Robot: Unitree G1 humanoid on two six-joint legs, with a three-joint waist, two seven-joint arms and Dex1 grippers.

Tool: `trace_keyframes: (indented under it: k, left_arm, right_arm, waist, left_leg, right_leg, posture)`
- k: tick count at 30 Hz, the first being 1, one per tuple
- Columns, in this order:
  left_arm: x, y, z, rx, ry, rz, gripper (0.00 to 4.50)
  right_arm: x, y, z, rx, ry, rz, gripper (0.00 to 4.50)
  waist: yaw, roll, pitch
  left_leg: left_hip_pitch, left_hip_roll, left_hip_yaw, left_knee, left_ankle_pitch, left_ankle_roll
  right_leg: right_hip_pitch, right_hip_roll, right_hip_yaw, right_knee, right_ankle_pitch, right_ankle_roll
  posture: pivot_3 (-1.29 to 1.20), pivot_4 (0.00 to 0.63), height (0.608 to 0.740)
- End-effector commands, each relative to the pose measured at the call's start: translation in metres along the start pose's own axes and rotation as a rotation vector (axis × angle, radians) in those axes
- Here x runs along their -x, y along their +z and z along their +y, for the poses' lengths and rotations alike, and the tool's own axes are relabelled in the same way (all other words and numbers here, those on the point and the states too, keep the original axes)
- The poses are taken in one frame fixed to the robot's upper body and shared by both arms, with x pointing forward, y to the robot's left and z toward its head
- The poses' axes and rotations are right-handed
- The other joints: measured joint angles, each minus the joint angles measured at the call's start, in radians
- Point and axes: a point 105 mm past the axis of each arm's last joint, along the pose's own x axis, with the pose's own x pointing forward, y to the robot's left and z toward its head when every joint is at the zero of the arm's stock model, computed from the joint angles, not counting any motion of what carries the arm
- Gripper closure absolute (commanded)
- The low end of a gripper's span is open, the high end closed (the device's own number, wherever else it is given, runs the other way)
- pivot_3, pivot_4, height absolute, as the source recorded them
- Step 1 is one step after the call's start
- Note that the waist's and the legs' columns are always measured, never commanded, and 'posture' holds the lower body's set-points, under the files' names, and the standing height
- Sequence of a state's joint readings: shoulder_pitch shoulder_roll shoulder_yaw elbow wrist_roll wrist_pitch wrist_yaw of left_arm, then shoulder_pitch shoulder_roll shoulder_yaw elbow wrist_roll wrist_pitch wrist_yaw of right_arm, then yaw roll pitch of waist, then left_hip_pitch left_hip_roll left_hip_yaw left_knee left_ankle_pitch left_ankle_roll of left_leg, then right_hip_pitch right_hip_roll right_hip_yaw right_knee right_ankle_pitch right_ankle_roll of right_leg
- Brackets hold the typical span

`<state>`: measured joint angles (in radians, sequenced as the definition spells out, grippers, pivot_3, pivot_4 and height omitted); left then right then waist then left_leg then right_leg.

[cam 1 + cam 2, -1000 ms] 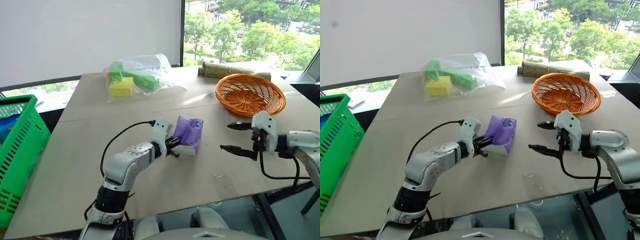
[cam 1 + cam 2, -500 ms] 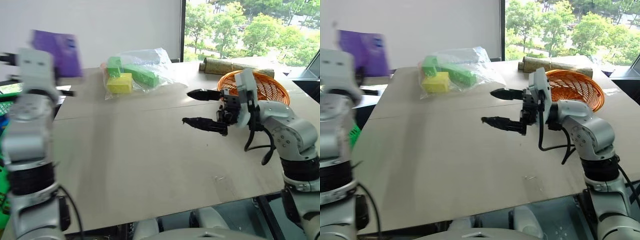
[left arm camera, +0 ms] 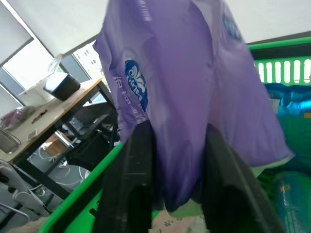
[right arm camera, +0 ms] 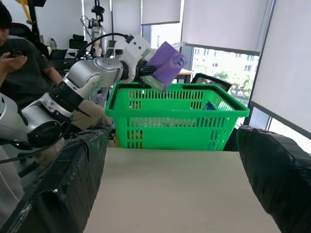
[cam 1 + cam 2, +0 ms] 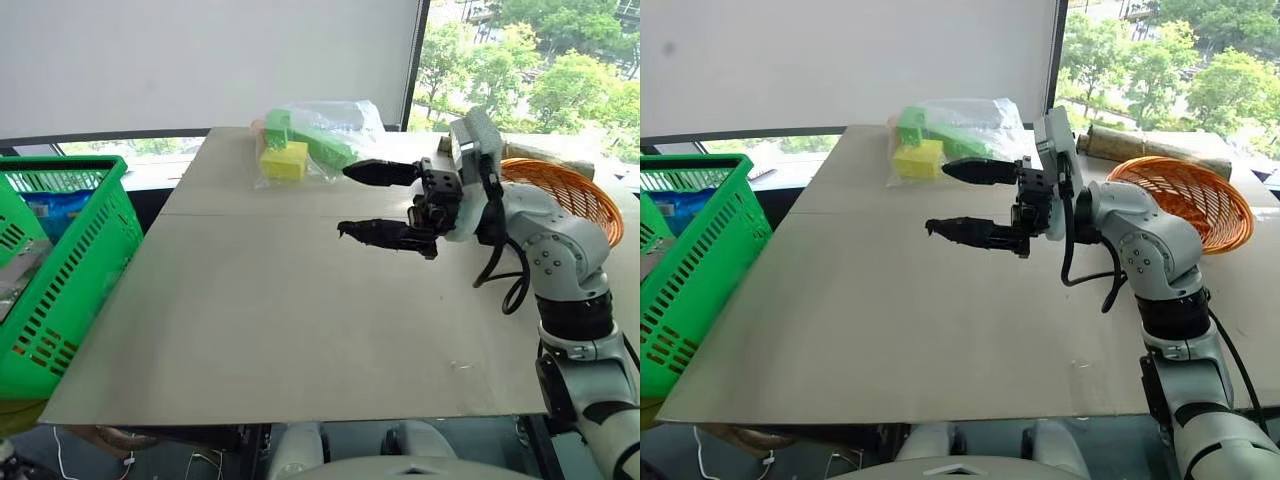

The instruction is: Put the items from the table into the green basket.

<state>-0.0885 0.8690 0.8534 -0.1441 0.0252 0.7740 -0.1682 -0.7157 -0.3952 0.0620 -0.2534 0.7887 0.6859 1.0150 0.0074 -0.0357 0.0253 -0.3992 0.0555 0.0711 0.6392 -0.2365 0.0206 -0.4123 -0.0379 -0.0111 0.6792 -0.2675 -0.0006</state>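
The purple tissue pack [image 4: 166,64] hangs over the open top of the green basket [image 4: 175,121], pinched in my left gripper [image 4: 148,73]. Seen from the left wrist, the pack [image 3: 180,97] sits between both black fingers [image 3: 138,165], with the basket's rim [image 3: 272,46] and blue packets below it. The basket [image 5: 70,270] stands off the left edge of the table [image 5: 300,330]. My right gripper [image 5: 343,200] hovers open and empty above the middle of the table, pointing left.
A clear bag of green and yellow blocks [image 5: 310,140] lies at the table's far edge. A round orange wicker basket [image 5: 570,190] sits at the right, with a rolled mat [image 5: 1160,148] behind it. A seated person [image 4: 19,53] is beyond the green basket.
My left arm swung left and up off the table, carrying the purple pack out over the green basket. My right gripper rose and moved left, staying open. The camera turned left.
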Motion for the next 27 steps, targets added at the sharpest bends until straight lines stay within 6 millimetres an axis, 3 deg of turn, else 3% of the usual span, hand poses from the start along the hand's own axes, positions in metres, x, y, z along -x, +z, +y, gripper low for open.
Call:
trace_keyframes:
  k: [1, 2, 6, 9, 10, 13, 17, 21, 27]
  left_arm:
    - [-0.001, 0.016, -0.012, -0.005, -0.048, -0.080, 1.58]
    - [-0.001, 0.018, -0.015, 0.004, -0.056, -0.091, 1.15]
    - [-0.002, 0.038, -0.032, 0.082, -0.112, -0.204, 1.15]
    - [0.015, 0.051, -0.092, 0.249, -0.374, -0.271, 1.15]
    - [0.035, 0.054, -0.129, 0.291, -0.563, -0.298, 1.15]
    - [0.099, 0.044, -0.199, 0.297, -0.935, -0.309, 1.15]
    - [0.184, 0.008, -0.261, 0.323, -1.265, -0.248, 1.15]
    - [0.221, -0.021, -0.286, 0.284, -1.385, -0.192, 1.15]
    - [0.217, -0.024, -0.292, 0.282, -1.367, -0.205, 1.15]
  right_arm:
    - [0.001, 0.009, 0.000, 0.051, 0.000, -0.011, 0.00]
    - [0.001, 0.009, 0.000, 0.052, -0.004, -0.009, 0.00]
    - [0.010, -0.001, -0.003, 0.053, -0.045, 0.040, 0.00]
    - [0.029, -0.022, -0.012, 0.013, -0.154, 0.085, 0.00]
    - [0.042, -0.038, -0.017, 0.015, -0.219, 0.133, 0.00]
    - [0.078, -0.079, -0.028, 0.023, -0.417, 0.259, 0.00]
    - [0.131, -0.134, -0.014, -0.017, -0.586, 0.417, 0.00]
    - [0.167, -0.163, -0.002, -0.025, -0.699, 0.503, 0.00]
    - [0.176, -0.166, -0.002, -0.044, -0.743, 0.458, 0.00]
  waist:
    - [0.001, -0.001, -0.001]
    - [0.001, -0.002, -0.001]
    - [-0.003, -0.003, -0.002]
    - [0.002, -0.001, -0.005]
    - [0.003, 0.000, -0.006]
    - [0.004, 0.000, -0.008]
    - [-0.016, 0.001, -0.009]
    - [-0.031, 0.010, -0.004]
    - [-0.046, 0.022, 0.001]
  left_leg:
    - [0.000, 0.000, 0.000, -0.001, 0.000, 0.000]
    - [0.000, 0.000, 0.000, -0.001, 0.000, 0.000]
    - [0.000, 0.000, 0.000, -0.004, 0.000, 0.000]
    - [0.000, 0.000, 0.000, -0.005, 0.000, 0.000]
    - [-0.001, -0.001, 0.001, -0.005, 0.000, 0.000]
    - [-0.001, -0.002, 0.002, -0.004, 0.000, 0.000]
    - [0.000, -0.003, 0.005, -0.003, 0.002, 0.006]
    - [0.003, 0.000, 0.005, -0.001, 0.002, 0.007]
    - [0.020, 0.001, -0.002, 0.003, 0.002, 0.007]
  right_leg:
    - [0.000, 0.000, 0.000, 0.000, 0.000, 0.000]
    - [0.000, -0.001, 0.000, 0.000, 0.000, 0.000]
    - [-0.001, -0.001, 0.000, -0.001, 0.000, 0.000]
    - [-0.001, -0.002, 0.000, -0.001, 0.000, 0.000]
    - [0.000, -0.003, 0.000, -0.002, 0.000, 0.000]
    - [0.000, -0.005, -0.001, -0.002, 0.000, 0.001]
    - [0.001, -0.004, 0.000, -0.002, 0.000, 0.001]
    - [0.002, 0.004, 0.001, 0.000, 0.000, 0.000]
    - [0.017, 0.020, 0.006, 0.000, -0.003, 0.000]
  posture:
    - [0.05, 0.000, 0.740]
    - [0.05, 0.000, 0.740]
    - [0.03, 0.000, 0.740]
    - [0.03, 0.000, 0.740]
    - [0.02, 0.000, 0.740]
    - [0.02, 0.000, 0.740]
    - [-0.01, 0.000, 0.740]
    - [-0.02, 0.000, 0.740]
    - [-0.06, 0.000, 0.740]
